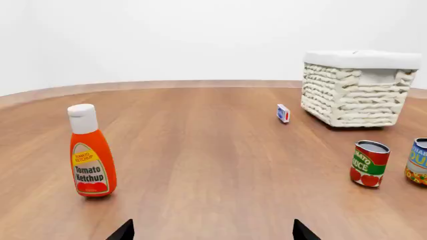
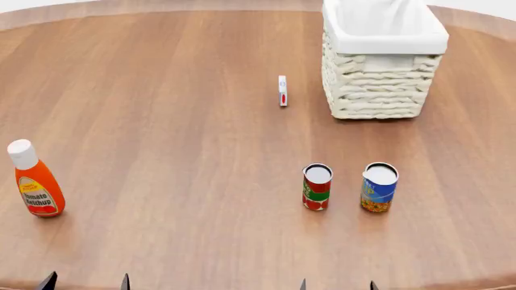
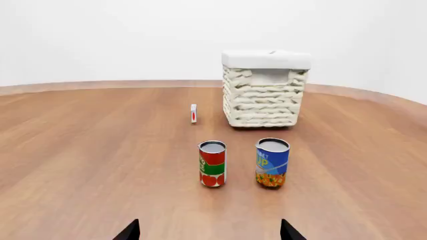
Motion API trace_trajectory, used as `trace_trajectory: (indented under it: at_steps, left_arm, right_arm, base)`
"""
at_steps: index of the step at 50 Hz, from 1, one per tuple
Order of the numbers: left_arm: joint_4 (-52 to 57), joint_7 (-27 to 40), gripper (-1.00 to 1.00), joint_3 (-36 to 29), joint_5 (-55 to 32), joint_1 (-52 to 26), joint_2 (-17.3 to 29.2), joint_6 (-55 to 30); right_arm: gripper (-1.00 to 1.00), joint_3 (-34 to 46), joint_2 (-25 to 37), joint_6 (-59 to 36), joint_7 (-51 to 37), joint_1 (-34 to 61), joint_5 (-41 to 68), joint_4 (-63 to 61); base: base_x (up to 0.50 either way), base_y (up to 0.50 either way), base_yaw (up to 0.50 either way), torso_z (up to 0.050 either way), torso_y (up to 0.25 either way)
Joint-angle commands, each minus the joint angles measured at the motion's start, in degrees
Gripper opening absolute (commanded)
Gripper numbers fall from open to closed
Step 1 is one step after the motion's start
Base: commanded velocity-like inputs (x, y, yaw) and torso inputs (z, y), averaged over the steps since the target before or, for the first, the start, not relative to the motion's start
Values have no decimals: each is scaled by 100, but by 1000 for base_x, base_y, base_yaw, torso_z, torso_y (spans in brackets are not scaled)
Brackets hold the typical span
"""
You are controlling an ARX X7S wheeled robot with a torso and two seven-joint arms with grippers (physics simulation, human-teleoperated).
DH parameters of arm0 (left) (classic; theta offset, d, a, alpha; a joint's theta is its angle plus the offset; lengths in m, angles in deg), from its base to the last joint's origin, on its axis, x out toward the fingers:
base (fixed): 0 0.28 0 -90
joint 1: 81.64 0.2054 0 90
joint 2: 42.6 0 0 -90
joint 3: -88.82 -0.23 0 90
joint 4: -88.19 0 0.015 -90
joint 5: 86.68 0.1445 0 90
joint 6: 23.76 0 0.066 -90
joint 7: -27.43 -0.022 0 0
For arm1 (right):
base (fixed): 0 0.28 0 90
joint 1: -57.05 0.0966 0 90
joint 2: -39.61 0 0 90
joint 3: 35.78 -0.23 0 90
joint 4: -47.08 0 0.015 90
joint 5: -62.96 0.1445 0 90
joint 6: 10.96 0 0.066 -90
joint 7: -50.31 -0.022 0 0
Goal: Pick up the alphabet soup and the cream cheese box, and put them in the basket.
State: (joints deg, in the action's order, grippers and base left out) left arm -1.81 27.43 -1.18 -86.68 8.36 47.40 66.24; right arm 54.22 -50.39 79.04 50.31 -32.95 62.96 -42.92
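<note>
Little of me shows. My fingertips (image 1: pixel 123 231) are plain matte black, pointed like small wedges, with sharp straight edges and no markings, screws or cables to be seen. My left gripper (image 1: pixel 211 232) shows one pair of these dark tips, my right gripper (image 3: pixel 209 231) another of the same colour and cut. From the head camera all four tips (image 2: pixel 48 281) are tiny black slivers. My arms, wrists and torso are out of frame.
</note>
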Motion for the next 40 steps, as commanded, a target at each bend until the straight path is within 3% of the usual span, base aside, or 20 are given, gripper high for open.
trace_trajectory:
  at_steps: [1, 14, 21, 26, 33, 40]
  left_arm:
    - [26, 257, 100, -256, -219, -1, 219, -18]
    - [204, 431, 100, -449, -288, 85, 369, -33]
    - [1598, 459, 100, -394, -601, 281, 471, -399]
    - [2679, 663, 100, -434, -364, 362, 619, -766]
    - [3187, 835, 100, -516, -126, 349, 703, -749]
    - [4102, 970, 100, -416, -137, 458, 763, -452]
  right_arm:
    - [100, 117, 91, -11, -117, -3, 91, -16]
    - [100, 389, 312, -111, -395, -49, 208, -308]
    - [100, 371, 398, -575, -508, -124, 363, -1477]
    - [100, 392, 514, -975, -587, -78, 373, -2523]
    - [100, 416, 642, -1242, -626, -146, 464, -3452]
    - [100, 364, 699, -729, -563, -401, 764, -4062]
  base:
    - [0, 0, 0, 0, 0]
    - [0, 0, 0, 0, 0]
    - [0, 0, 0, 0, 0]
    - [0, 0, 0, 0, 0]
    - [0, 0, 0, 0, 0]
    - [0, 0, 0, 0, 0]
